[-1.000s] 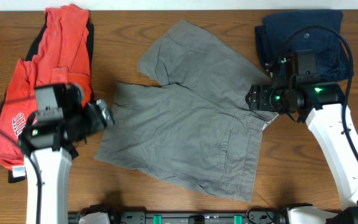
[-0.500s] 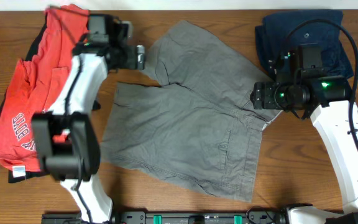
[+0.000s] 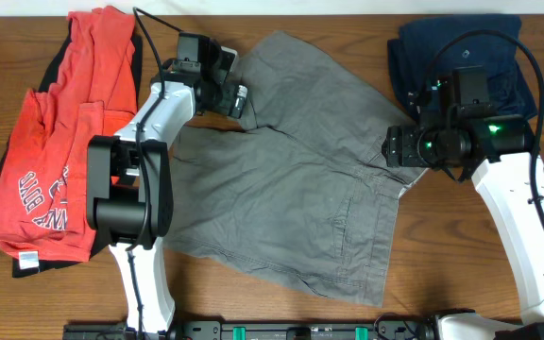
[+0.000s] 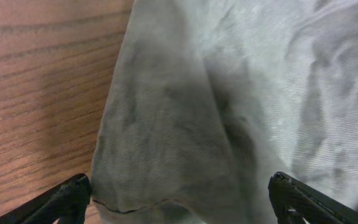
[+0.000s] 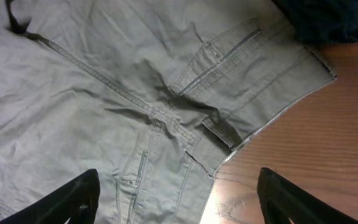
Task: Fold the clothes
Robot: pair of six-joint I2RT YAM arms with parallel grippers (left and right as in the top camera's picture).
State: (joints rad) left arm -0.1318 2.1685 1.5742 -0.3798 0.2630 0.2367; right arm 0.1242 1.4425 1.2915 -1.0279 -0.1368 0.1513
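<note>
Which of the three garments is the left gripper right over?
The grey shorts: the left gripper is over a leg hem. The red shirt lies aside, the navy garment across the table.

White lettering [image 3: 38, 194] runs sideways across the red shirt [image 3: 64, 142] at the lower left of the overhead view, too small and creased to make out. A white tag [image 3: 28, 262] below it carries no legible print. No other text can be read.
</note>
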